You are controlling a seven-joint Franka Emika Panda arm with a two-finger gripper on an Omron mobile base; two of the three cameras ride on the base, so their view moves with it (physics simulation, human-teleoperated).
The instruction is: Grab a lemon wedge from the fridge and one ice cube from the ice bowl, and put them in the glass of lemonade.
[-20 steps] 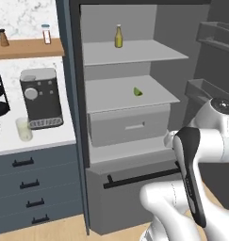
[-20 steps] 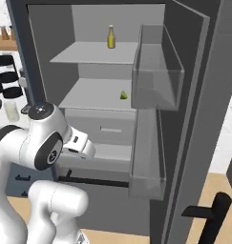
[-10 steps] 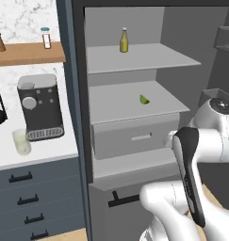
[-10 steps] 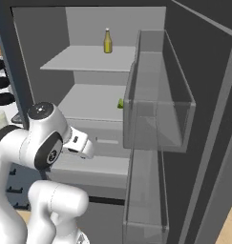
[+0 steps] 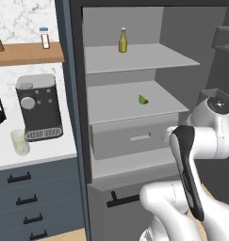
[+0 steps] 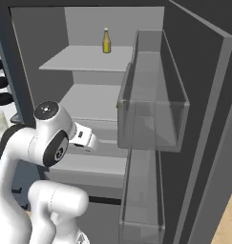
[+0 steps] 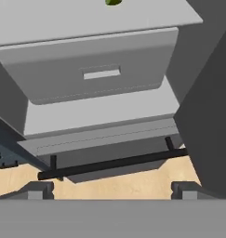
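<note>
A tiny lemon wedge point(image 5: 143, 99) sits on a fridge point(image 5: 134, 61) shelf, likely light, soft and slippery, best pinched across its flat sides; the gripper point(image 7: 112, 188) hangs released, jaws wide and empty.

1. The white arm rises from the base and folds at a bulky elbow, with its forearm reaching up toward the fridge.
2. A dark strip runs along the forearm link, and a dark round cap sits on the joint at the top of the bend.
3. The wrist reaches forward from that joint, roughly level, with a small white block at its end.
4. The gripper point(image 7: 109, 188) stands with its jaws spread wide, nothing between them.
5. Its two finger tips point(image 7: 38, 189) show as short grey stubs, set well apart, touching nothing.
</note>
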